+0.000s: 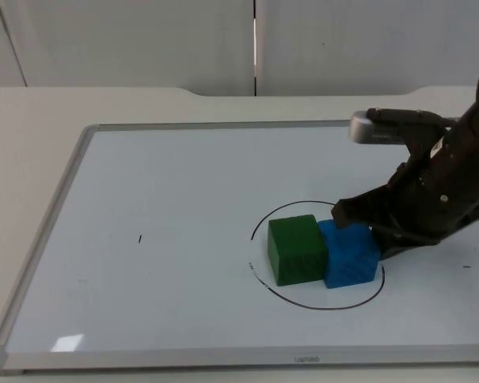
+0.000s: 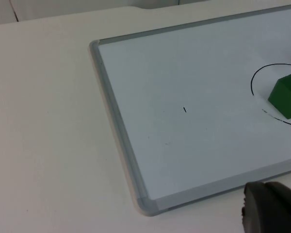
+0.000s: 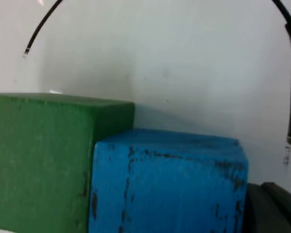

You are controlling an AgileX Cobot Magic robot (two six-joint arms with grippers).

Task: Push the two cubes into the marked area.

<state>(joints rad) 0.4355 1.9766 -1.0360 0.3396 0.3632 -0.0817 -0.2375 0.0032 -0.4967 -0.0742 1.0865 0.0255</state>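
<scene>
Currently, going left to right across the top view: the white counter [image 1: 32,104] carries a whiteboard with a grey frame [image 1: 44,239]. Its left part is bare except for one small black tick mark [image 1: 140,238], which the left wrist view shows too.

Left pincer [image 2: 271,208]: waits off the board's near corner, over the counter. The pincer is closed.

Marked area: a black circle [image 1: 259,223] drawn on the board, right of centre.

Green cube [image 1: 297,249]: flat on the board, inside the circle on its left side. Its left face is near the line but not across it, as far as I can judge.

Blue cube [image 1: 350,254]: side by side with the green cube and touching it; the right wrist view confirms no gap between them. It sits inside the circle, its right lower corner close to the line.

Right pincer [image 1: 359,217]: low over the board, pressed against the blue cube's far right side. Finger spacing is hidden by the arm body in the top view, but the pincer is closed. It grips nothing visible.

Progress, my judgement: both cubes look to be within the circle, so the push is essentially done. Left to do: perhaps a small nudge to centre the pair, then back the right arm off.
</scene>
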